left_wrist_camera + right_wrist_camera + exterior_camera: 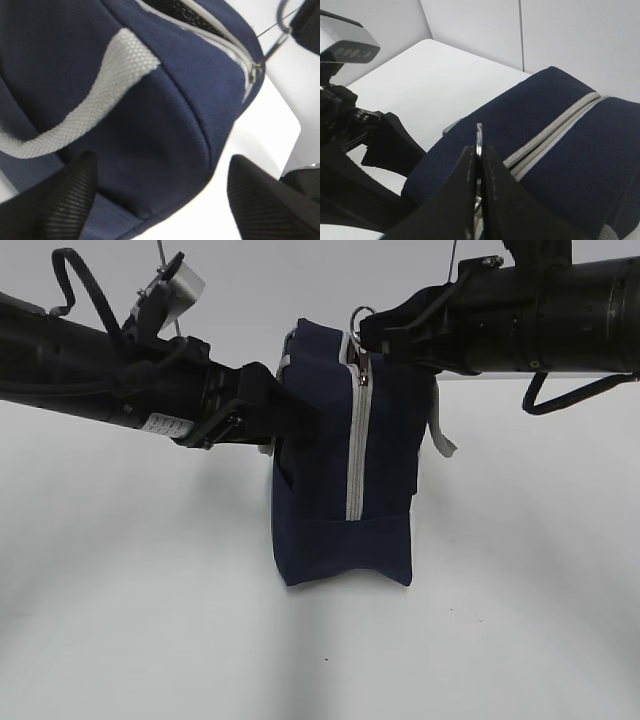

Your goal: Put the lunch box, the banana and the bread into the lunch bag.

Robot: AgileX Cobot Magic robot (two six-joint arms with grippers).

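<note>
The white counter point(120, 620) carries the navy lunch bag point(385, 470), which stands upright near the middle with its grey zipper strip point(357, 440) running down the end that faces the exterior camera. A grey webbing handle point(85, 107) lies in a loop against the bag's side in the left wrist view, and another grey strap hangs off the far right side in the exterior view. The left arm point(90, 375) reaches in from the left, sloping slightly downward, and its left gripper point(160, 200) has its fingers point(60, 205) spread wide around the bag's upper left edge, one black finger on each side of the fabric; whether they press the cloth cannot be told. The right arm point(540, 315) comes in from the upper right almost level, above the bag's top. Its right gripper point(479, 160) has its fingers point(455, 200) pinched tight together on the metal ring pull point(479, 137), whose thin edge stands up between the fingertips at the top end of the zipper. In the left wrist view the zipper is parted along the bag's top, showing a dark gap between the grey strips.
</note>
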